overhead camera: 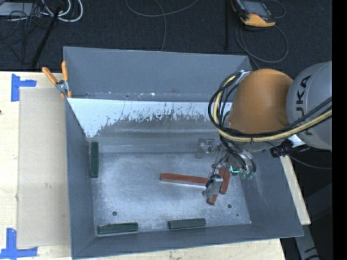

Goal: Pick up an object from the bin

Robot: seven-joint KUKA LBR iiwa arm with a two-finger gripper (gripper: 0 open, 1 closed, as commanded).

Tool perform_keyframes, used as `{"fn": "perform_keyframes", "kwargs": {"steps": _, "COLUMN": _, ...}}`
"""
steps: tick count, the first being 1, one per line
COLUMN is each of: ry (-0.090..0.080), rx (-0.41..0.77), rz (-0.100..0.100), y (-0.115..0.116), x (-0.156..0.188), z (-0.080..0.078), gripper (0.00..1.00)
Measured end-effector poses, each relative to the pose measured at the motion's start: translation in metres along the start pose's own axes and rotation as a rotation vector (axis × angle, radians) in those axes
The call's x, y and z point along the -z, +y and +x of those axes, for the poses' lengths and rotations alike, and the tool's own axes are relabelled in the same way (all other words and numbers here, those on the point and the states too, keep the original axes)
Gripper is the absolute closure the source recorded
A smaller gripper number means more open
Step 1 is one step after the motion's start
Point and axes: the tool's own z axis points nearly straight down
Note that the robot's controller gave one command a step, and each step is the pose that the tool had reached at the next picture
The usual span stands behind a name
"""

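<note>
My gripper (pixel 217 187) sits low by the bin's (pixel 162 80) right wall, at a short red stick (pixel 213 199) touching a long stick (pixel 181 179). I cannot tell its opening or grip. Nothing looks lifted; the pick remains. Green bars (pixel 117 228) line the left and near walls.

Robotics lab: my KUKA-marked grey arm (pixel 317 104) over a grey sheet-metal bin (pixel 157 72); loose white cables (pixel 77 10) on dark floor (pixel 135 34).

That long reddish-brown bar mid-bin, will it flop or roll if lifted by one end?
Probably stiff: the reddish-brown bar lies dead straight on the bin floor. It looks flat, so rolling seems unlikely. Held at one end, it might tilt downward.
</note>
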Motion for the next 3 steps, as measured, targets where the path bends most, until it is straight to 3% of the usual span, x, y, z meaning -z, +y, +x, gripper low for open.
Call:
{"fn": "perform_keyframes", "kwargs": {"steps": 1, "ry": -0.007, "rx": 0.056, "rz": 0.001, "y": -0.0057, "x": -0.1210, "z": -0.0660, "gripper": 0.00}}
{"fn": "perform_keyframes", "kwargs": {"steps": 2, "ry": -0.010, "rx": 0.055, "rz": 0.000, "y": -0.0057, "x": -0.1161, "z": -0.0665, "gripper": 1.00}}
{"fn": "perform_keyframes", "kwargs": {"steps": 3, "ry": -0.009, "rx": 0.054, "rz": 0.000, "y": -0.0057, "x": -0.1163, "z": -0.0664, "gripper": 0.00}}
